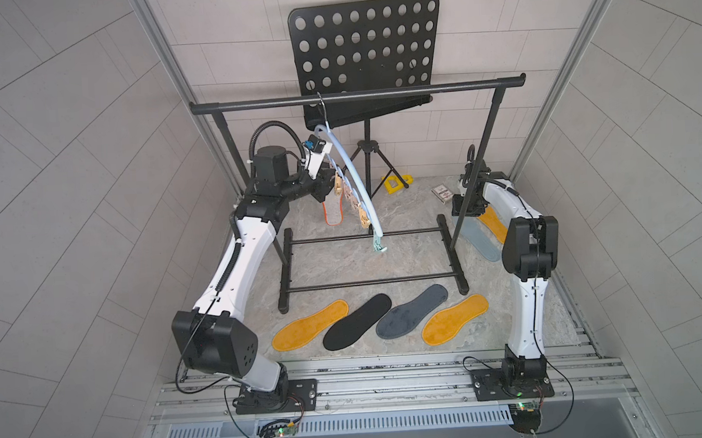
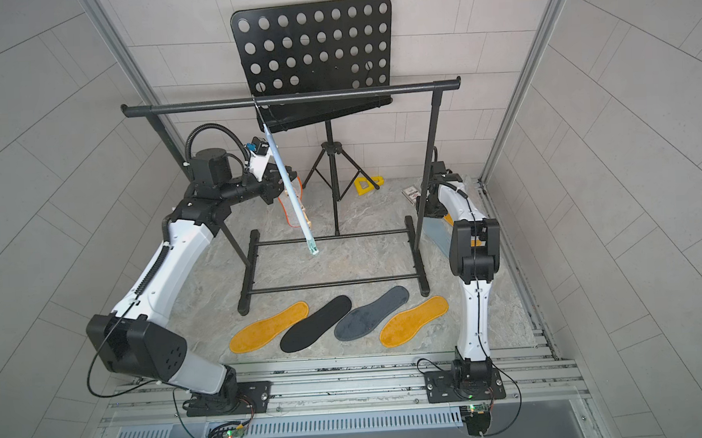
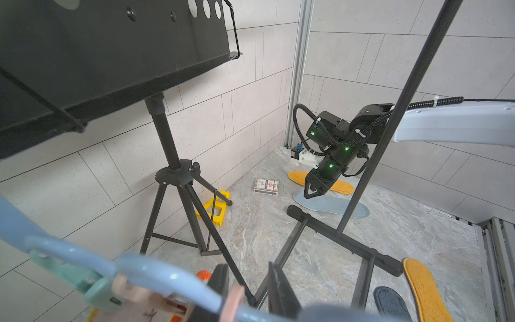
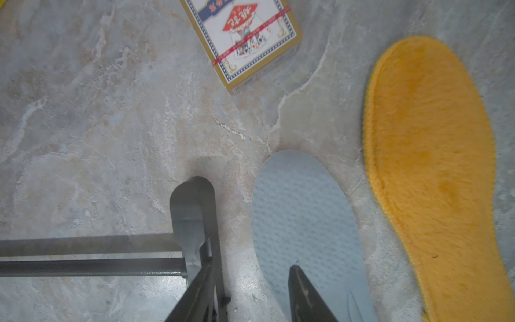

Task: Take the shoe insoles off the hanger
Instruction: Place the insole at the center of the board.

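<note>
The pale blue hanger (image 1: 360, 179) hangs by its hook from the rack's rod and swings out at a slant. My left gripper (image 1: 325, 190) is at its row of clips, shut on a pink clip (image 3: 237, 299), with the hanger's bar (image 3: 156, 274) crossing the jaws. A red mesh insole (image 1: 333, 214) dangles below them. Several insoles lie on the table: yellow (image 1: 309, 325), black (image 1: 356, 321), dark grey (image 1: 412, 311) and yellow (image 1: 455, 319) in front. At the back right my right gripper (image 4: 250, 295) stands open just above a pale grey-blue insole (image 4: 301, 212), beside another yellow one (image 4: 432, 167).
The black garment rack (image 1: 356, 95) spans the middle, and its foot (image 4: 192, 206) sits right beside my right gripper. A black perforated music stand (image 1: 364, 56) stands behind on a tripod. A yellow block (image 1: 394, 183) and a card box (image 1: 442, 192) lie by the back wall.
</note>
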Robot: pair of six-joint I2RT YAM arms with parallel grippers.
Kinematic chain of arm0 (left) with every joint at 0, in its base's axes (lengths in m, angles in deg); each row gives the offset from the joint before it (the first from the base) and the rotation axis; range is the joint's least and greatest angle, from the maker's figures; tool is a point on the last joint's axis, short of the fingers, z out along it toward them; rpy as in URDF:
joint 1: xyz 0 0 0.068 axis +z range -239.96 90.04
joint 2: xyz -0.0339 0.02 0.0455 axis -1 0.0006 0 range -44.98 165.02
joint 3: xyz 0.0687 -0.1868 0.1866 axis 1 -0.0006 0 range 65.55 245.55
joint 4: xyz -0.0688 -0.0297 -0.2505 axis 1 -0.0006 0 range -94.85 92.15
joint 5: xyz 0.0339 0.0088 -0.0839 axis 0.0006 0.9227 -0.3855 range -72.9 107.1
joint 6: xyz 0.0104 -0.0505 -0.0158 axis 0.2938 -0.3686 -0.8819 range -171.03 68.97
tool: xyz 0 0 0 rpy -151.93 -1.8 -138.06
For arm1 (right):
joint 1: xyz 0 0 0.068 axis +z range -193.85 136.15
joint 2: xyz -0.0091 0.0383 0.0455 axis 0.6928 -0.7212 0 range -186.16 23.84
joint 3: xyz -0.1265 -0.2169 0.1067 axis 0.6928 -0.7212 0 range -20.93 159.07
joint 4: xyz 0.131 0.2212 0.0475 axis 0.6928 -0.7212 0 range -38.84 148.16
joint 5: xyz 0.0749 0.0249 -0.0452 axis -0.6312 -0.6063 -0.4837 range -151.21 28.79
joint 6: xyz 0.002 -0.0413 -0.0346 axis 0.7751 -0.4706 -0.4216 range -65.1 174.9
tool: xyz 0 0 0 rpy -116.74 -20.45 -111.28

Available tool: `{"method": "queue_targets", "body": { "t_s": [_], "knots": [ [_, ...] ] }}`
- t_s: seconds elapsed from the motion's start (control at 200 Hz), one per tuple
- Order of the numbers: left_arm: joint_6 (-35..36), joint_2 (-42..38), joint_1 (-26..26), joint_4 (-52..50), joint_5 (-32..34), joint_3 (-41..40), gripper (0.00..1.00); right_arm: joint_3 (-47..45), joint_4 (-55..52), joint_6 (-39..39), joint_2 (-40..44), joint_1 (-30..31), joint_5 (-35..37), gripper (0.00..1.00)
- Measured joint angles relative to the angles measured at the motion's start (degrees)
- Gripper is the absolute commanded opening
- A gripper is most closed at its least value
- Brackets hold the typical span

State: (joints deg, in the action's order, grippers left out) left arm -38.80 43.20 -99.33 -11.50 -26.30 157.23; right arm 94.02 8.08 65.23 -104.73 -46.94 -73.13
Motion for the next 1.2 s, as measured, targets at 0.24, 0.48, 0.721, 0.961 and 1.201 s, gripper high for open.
{"method": "queue_targets", "body": {
  "t_s": [0.24,0.48,0.721,0.961,1.201],
  "knots": [
    [0.28,0.02,0.00,-0.02,0.20,0.00,0.05,-15.58,4.55,8.63,12.52,-1.55,-1.16,0.43],
    [0.42,0.07,0.00,-0.11,1.20,0.00,0.05,-47.87,15.89,15.74,43.91,-1.42,-2.75,0.41],
    [0.81,0.04,-0.02,-0.22,1.79,-0.09,0.05,-62.86,22.18,5.88,58.66,12.09,-6.47,0.42],
    [0.87,-0.33,-0.02,-0.11,2.73,-0.59,0.05,-75.73,31.23,-1.84,76.24,16.63,-13.46,0.40],
    [-0.87,-1.46,-0.02,0.72,3.39,-2.32,0.06,-80.54,28.09,-7.61,78.58,18.49,-16.61,0.43]
  ]
}}
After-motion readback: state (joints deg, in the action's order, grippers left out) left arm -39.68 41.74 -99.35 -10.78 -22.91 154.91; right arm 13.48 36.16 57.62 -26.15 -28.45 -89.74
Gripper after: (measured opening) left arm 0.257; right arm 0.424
